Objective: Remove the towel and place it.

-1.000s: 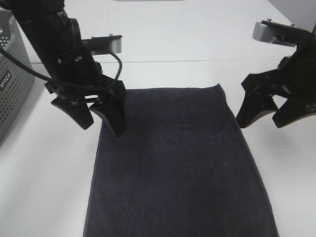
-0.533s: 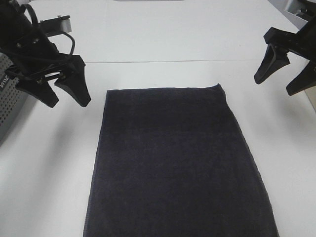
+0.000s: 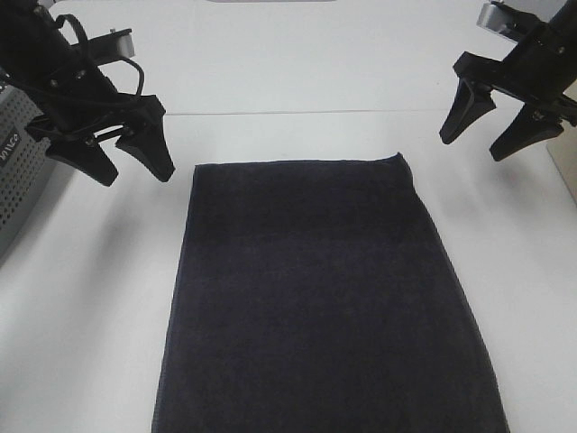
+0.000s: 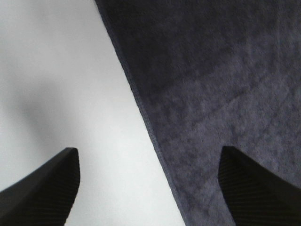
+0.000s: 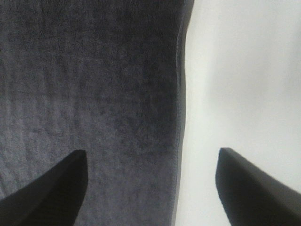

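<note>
The towel [image 3: 325, 298], dark navy and rectangular, lies spread flat on the white table [image 3: 297, 72], running off the near edge of the exterior view. My left gripper [image 3: 137, 173] hangs open above the table just left of the towel's far left corner, holding nothing. My right gripper [image 3: 471, 149] hangs open to the right of the far right corner, also empty. The left wrist view shows the towel's hemmed edge [image 4: 141, 108] between the open fingers [image 4: 42, 193]. In the right wrist view the towel [image 5: 89, 80] and its edge lie between the spread fingers [image 5: 254, 188].
A grey perforated basket [image 3: 18, 171] stands at the left edge, right behind the left arm. A beige object shows at the right border [image 3: 566, 171]. White tabletop surrounds the towel on both sides and beyond it.
Both grippers have drawn back from the towel's far corners and swung outward. In the last half second each drifted slightly back toward the towel. The towel has not moved.
</note>
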{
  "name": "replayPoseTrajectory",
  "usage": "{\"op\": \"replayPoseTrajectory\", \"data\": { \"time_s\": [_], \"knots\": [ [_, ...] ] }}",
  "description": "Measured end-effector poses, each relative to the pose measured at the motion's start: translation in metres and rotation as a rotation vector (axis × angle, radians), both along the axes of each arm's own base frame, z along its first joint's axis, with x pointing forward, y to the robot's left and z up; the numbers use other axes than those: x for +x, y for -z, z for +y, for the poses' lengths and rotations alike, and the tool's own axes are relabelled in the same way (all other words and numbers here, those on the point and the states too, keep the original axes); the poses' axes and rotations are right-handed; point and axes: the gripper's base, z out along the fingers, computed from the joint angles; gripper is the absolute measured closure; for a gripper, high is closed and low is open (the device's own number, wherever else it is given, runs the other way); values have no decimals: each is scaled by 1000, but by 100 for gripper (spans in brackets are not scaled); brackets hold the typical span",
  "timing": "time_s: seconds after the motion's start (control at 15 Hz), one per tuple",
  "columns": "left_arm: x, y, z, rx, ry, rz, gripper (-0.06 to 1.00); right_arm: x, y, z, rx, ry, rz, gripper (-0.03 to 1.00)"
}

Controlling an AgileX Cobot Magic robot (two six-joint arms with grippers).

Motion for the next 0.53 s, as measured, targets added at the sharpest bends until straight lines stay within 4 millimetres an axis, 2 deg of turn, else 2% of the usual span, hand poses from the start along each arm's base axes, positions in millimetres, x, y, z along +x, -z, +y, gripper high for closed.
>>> {"op": "replayPoseTrajectory", "data": {
  "time_s": [0.2,0.33,0.53],
  "knots": [
    [37,18,7,-26,-44,-12,18,27,16,0,9,-26,9,24],
    [58,30,5,-38,-49,-22,18,44,30,-1,9,-27,4,24],
    [86,58,0,-46,-35,-6,18,66,58,-1,19,-25,9,24]
  ]
}}
